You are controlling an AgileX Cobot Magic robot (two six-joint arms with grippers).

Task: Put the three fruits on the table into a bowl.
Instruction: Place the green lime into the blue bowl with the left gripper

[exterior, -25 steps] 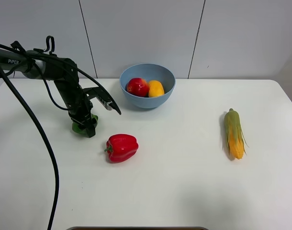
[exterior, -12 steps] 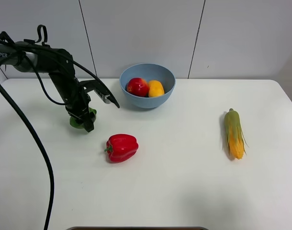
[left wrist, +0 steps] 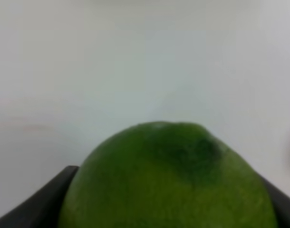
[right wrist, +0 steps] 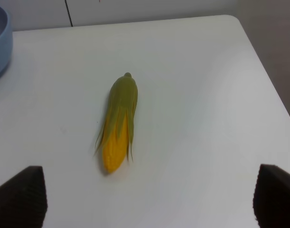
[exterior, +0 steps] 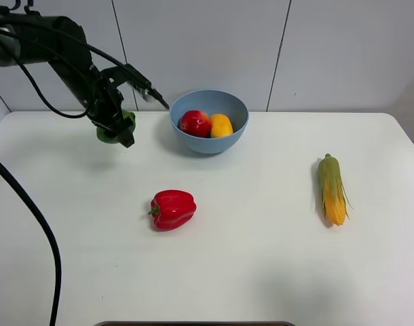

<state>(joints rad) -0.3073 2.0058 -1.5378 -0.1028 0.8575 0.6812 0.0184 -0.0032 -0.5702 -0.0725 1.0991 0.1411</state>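
Gripping a glossy green lime (exterior: 110, 129) across its middle, the left gripper (exterior: 119, 129) holds it above the white table (exterior: 261, 258), left of the light-blue bowl (exterior: 208, 139); an apple (exterior: 195, 123) and a mango (exterior: 221, 125) sit inside; the lime looks light, firm and slick, so it could slip; the right gripper (right wrist: 149, 194) hangs part open, short of the corn cob (right wrist: 119, 123).

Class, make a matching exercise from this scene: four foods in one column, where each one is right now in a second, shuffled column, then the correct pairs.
Things:
1. apple
2. lime
3. bell pepper
4. corn cob

Places:
A. lying on the table's right side
B. inside the bowl
C. held in the left arm's jaws, above the table
D. on the table, in front of the bowl

Pairs: 1-B, 2-C, 3-D, 4-A
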